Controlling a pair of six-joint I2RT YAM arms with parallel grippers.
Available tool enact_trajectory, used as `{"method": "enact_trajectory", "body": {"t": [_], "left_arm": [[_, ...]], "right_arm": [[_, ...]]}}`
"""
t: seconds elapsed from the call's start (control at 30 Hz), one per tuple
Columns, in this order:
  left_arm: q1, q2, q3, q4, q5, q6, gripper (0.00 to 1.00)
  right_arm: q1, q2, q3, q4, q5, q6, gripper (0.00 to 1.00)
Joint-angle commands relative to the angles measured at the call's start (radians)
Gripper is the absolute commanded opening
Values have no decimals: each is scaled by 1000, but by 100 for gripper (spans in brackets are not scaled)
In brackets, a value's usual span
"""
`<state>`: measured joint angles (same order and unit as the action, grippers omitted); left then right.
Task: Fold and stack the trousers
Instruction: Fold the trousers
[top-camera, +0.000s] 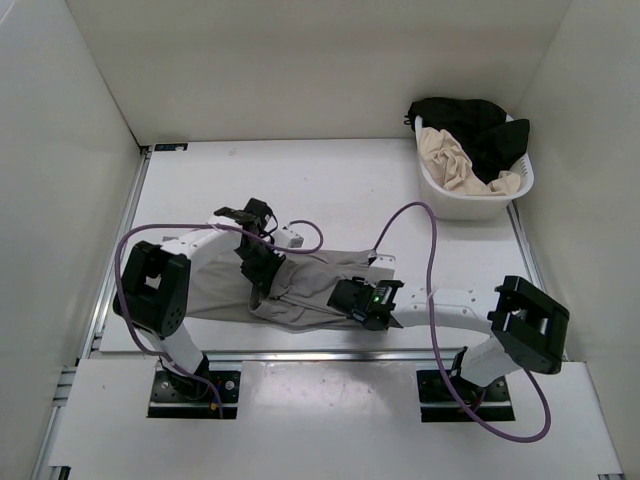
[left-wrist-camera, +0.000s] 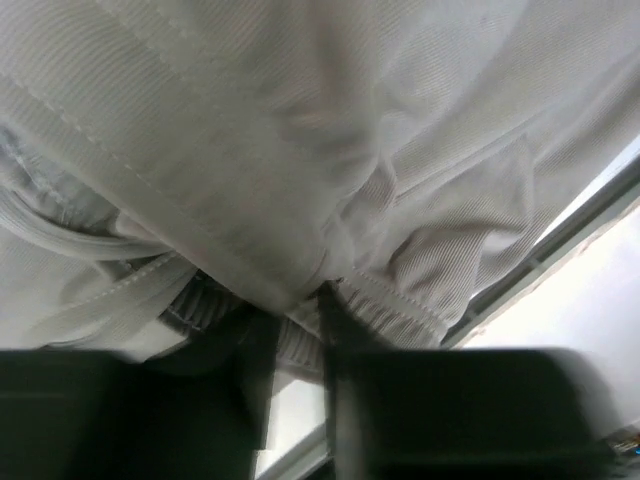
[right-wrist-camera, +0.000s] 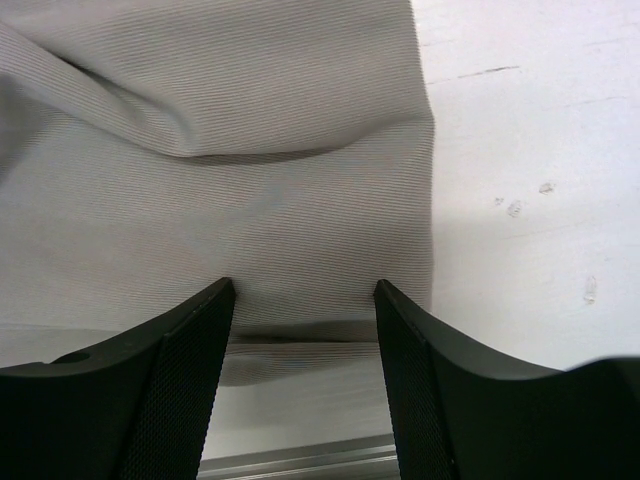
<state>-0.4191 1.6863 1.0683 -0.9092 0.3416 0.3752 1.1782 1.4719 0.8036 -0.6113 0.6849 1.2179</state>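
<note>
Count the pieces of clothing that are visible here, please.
3: the grey trousers spread on the table, plus a beige garment and a black garment in the white basket. More may lie hidden underneath.

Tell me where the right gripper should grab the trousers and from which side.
Probably the trousers at their near edge by the corner, coming low from the near side of the table. The cloth lies flat there, edge between the open fingers of the right gripper.

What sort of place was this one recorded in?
Probably a lab robot cell, not a home: a white table boxed in by plain white walls, a left arm and a right arm bolted at its near edge, and staged laundry: grey trousers spread out, a white basket of other garments.
</note>
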Motion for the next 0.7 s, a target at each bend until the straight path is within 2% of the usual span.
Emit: {"method": "enact_trajectory", "body": {"t": [0.0, 0.27, 0.37, 0.47, 0.67], "left_arm": [[-1, -4, 50, 20, 19, -31, 16], [-1, -51, 179, -143, 30, 39, 14], [-1, -42, 232, -278, 40, 86, 14], [-1, -53, 232, -405, 28, 135, 14], [22, -106, 58, -405, -107, 146, 14]], "right_arm": [[0, -27, -11, -24, 41, 43, 64], [0, -48, -58, -34, 22, 95, 64], [0, -70, -96, -34, 22, 127, 62], [0, -96, -112, -34, 22, 156, 62], [0, -133, -138, -57, 22, 177, 62]]}}
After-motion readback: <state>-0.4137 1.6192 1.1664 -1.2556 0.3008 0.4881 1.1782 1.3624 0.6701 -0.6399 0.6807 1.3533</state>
